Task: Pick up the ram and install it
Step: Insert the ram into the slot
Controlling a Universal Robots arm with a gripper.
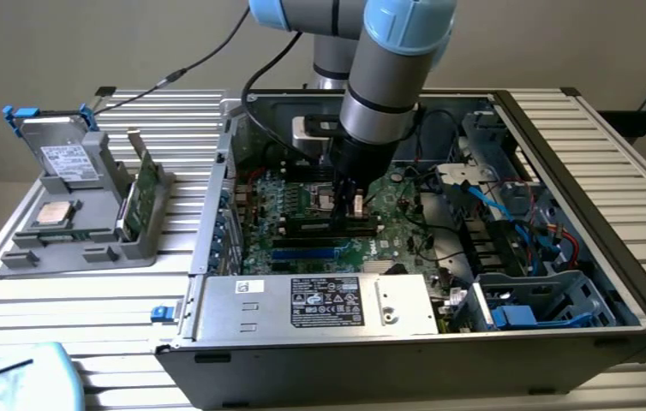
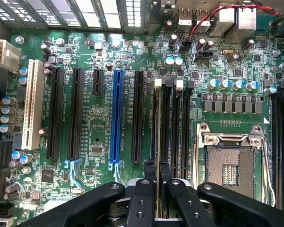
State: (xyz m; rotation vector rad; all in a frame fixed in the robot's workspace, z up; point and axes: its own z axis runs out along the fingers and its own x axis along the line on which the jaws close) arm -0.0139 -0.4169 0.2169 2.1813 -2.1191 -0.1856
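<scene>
The ram [image 2: 158, 142] shows edge-on as a thin long stick running along one of the black memory slots [image 2: 185, 132] on the green motherboard [image 2: 94, 142]. My gripper [image 2: 157, 171] is shut on it, one dark finger on each side of its near end. In the exterior view the gripper [image 1: 354, 208] reaches down into the open computer case [image 1: 597, 223], just above the memory slots, where the ram [image 1: 320, 226] looks like a dark bar. I cannot tell whether the stick is seated in the slot or just above it.
An open processor socket [image 2: 229, 163] lies beside the memory slots. Expansion slots, one of them blue [image 2: 116, 118], lie on the other side. A power supply [image 1: 323, 304] fills the case front; blue and red cables [image 1: 529, 214] crowd the exterior view's right. A grey holder [image 1: 83, 231] with a green card [image 1: 146, 193] stands on the left.
</scene>
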